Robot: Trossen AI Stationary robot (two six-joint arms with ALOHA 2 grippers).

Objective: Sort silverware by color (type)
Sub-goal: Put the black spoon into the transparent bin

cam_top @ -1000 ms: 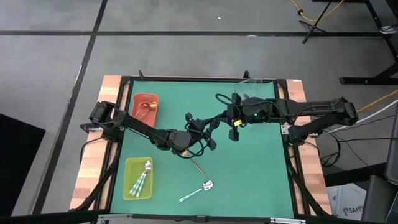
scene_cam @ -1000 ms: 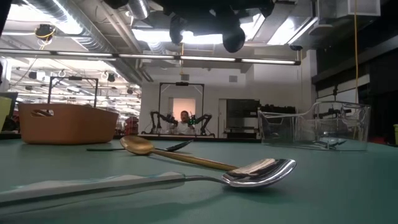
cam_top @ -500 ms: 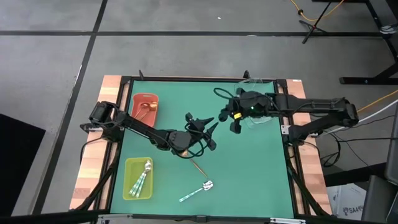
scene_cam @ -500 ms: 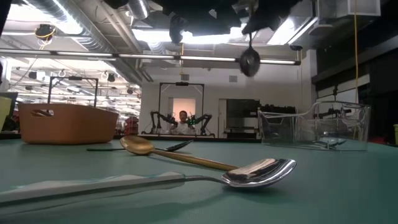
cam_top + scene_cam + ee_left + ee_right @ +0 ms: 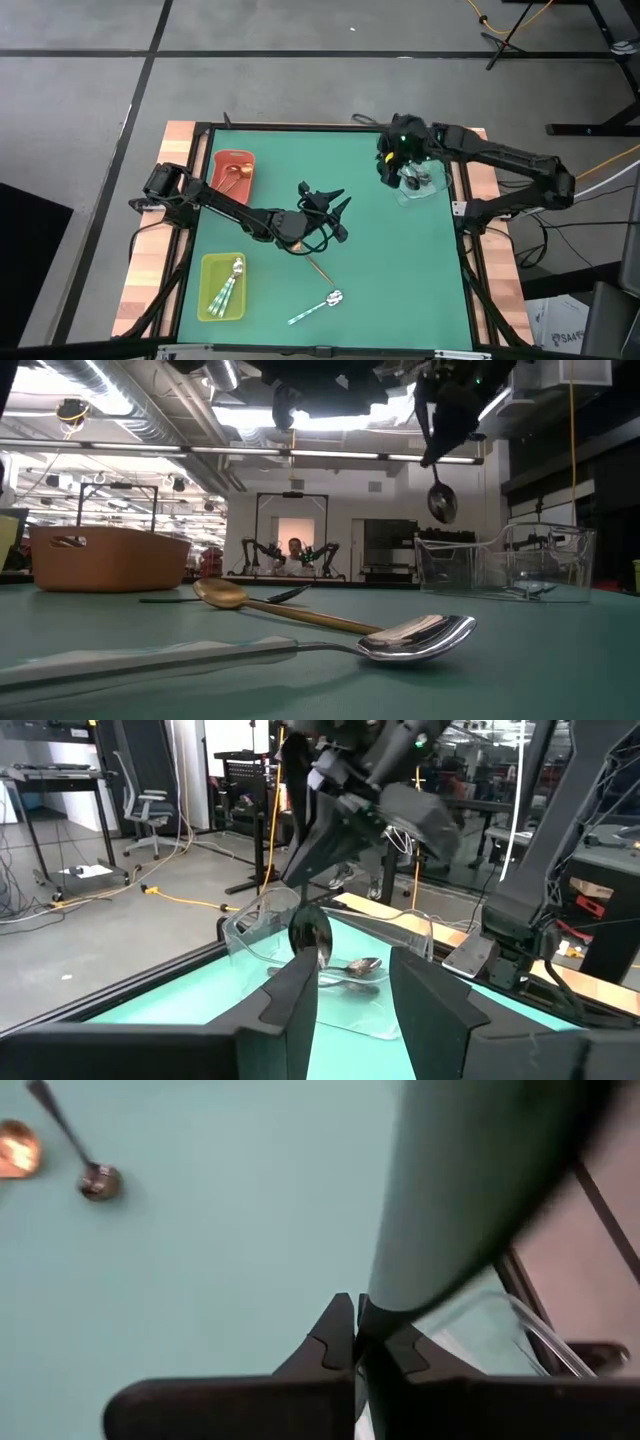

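pincer work first: your right pincer (image 5: 392, 172) is clamped tight on the thin handle of a dark black spoon (image 5: 440, 500), which hangs bowl-down in the air just beside the near wall of the clear plastic tray (image 5: 425, 190) at the table's right rear. in the left wrist view you can see that spoon (image 5: 310, 935) dangling in front of the tray (image 5: 262, 925), with another dark spoon (image 5: 358, 965) already lying inside it.

your left pincer (image 5: 335, 205) sits over the middle of the green table (image 5: 400, 280), its fingers (image 5: 295, 1005) parted and holding nothing.

on the table nearer the front you have a thin copper-gold spoon (image 5: 319, 268) and, close to it, a silver-bowled spoon with a pale mint-green handle (image 5: 316, 307). in the low view a dark spoon (image 5: 225, 598) also lies flat behind the gold one (image 5: 280, 608).

the red tray (image 5: 233, 172) at the left rear holds a copper spoon (image 5: 233, 170). the yellow-green tray (image 5: 222, 288) at the left front holds mint-handled spoons (image 5: 230, 287).
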